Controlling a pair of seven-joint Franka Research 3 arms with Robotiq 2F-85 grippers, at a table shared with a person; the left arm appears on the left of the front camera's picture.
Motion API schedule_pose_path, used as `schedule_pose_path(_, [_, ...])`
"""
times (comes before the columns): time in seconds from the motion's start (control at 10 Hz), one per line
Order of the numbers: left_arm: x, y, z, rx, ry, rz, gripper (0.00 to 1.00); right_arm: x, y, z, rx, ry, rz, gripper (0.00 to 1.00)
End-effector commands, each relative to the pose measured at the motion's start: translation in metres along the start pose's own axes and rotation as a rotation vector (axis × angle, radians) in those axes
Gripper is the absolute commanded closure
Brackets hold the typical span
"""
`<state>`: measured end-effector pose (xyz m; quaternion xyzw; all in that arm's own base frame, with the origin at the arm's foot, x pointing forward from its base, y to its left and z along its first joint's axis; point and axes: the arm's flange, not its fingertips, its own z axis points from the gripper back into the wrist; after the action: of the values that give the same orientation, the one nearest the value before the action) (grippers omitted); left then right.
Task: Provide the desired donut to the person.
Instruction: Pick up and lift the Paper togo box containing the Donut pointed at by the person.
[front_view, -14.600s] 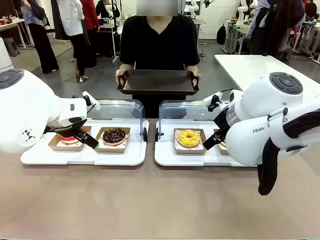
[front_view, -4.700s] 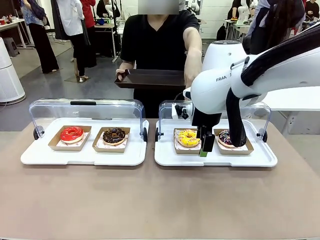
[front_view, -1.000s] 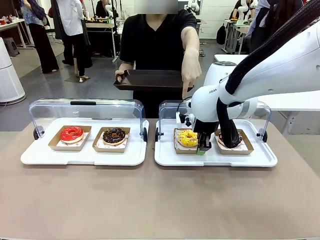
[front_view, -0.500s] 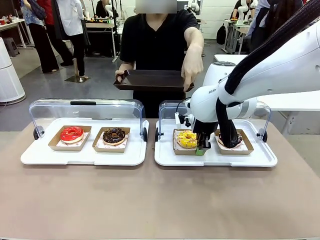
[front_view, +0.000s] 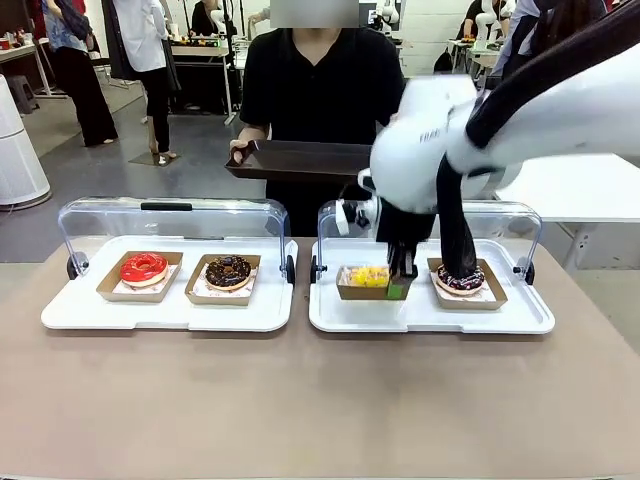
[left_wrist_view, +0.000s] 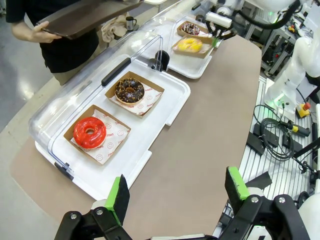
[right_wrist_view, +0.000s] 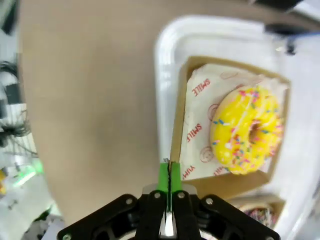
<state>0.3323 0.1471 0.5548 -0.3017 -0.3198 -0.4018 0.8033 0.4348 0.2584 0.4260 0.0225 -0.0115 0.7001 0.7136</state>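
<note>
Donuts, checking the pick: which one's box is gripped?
The yellow donut: the right end effector pinches its box edge; the red and chocolate donuts sit untouched.

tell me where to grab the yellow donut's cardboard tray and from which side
Probably the cardboard tray's thin upright rim, pinched from above near a corner, one finger inside and one outside. That wall stands clear of the yellow donut, which is iced and fills the middle. The right gripper is shut on the rim there.
</note>
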Motion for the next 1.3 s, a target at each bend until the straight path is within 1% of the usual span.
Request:
schedule_pose_path(0.0, [0.0, 0.0, 0.001, -0.007, -0.021, -0.018, 0.0, 0.016, 0.032, 0.068, 0.046, 0.041, -0.065, 1.0])
schedule_pose_path(0.1, [0.0, 0.0, 0.001, -0.007, -0.021, -0.018, 0.0, 0.024, 0.049, 0.095, 0.067, 0.06, -0.085, 1.0])
schedule_pose_path(0.2, [0.0, 0.0, 0.001, -0.007, -0.021, -0.018, 0.0, 0.032, 0.064, 0.124, 0.058, 0.054, -0.086, 1.0])
schedule_pose_path(0.4, [0.0, 0.0, 0.001, -0.007, -0.021, -0.018, 0.0, 0.045, 0.077, 0.164, 0.032, 0.058, -0.097, 1.0])
schedule_pose_path(0.6, [0.0, 0.0, 0.001, -0.007, -0.021, -0.018, 0.0, 0.053, 0.073, 0.193, -0.006, 0.059, -0.084, 1.0])
schedule_pose_path(0.7, [0.0, 0.0, 0.001, -0.007, -0.021, -0.018, 0.0, 0.054, 0.063, 0.204, -0.013, 0.052, -0.083, 1.0])
schedule_pose_path(0.9, [0.0, 0.0, 0.001, -0.007, -0.021, -0.018, 0.0, 0.054, 0.053, 0.204, 0.003, 0.042, -0.061, 1.0])
schedule_pose_path(1.0, [0.0, 0.0, 0.001, -0.007, -0.021, -0.018, 0.0, 0.053, 0.049, 0.198, -0.072, 0.052, -0.021, 1.0])
schedule_pose_path(1.1, [0.0, 0.0, 0.001, -0.007, -0.021, -0.018, 0.0, 0.054, 0.059, 0.203, -0.01, 0.028, -0.071, 1.0])
schedule_pose_path(1.2, [0.0, 0.0, 0.001, -0.007, -0.021, -0.018, 0.0, 0.054, 0.059, 0.203, -0.01, 0.028, -0.071, 1.0])
